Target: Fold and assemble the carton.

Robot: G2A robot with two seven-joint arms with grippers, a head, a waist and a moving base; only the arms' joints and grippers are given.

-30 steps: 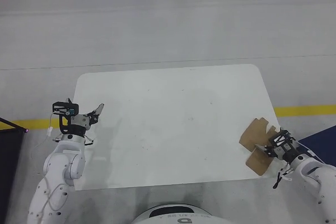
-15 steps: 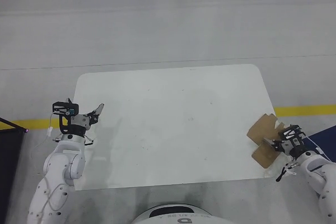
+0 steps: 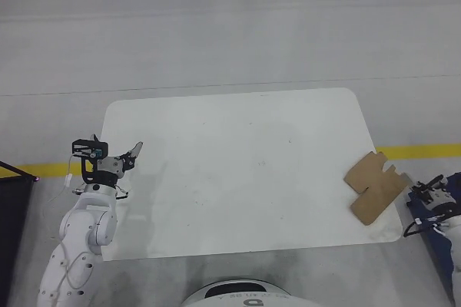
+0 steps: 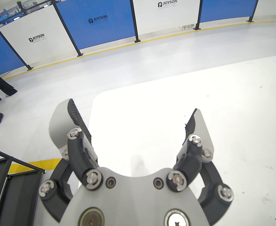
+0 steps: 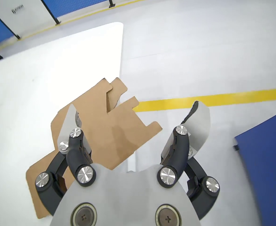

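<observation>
Carton [image 3: 376,192]: flat, laid overhanging table [image 3: 238,176] right edge, judged for edge grip. Right gripper [image 5: 135,109]: spread wide, empty, held just off that edge. Left gripper [image 4: 132,106]: spread wide, empty, parked at table left edge

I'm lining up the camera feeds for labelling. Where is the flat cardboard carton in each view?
Top view: carton lies flat, overhanging the table's right edge.
Right wrist view: just ahead of the open right gripper, partly off the table edge.
Left wrist view: the open left gripper over the table's opposite end.
Shared landmark: the yellow floor line passing the carton.
</observation>
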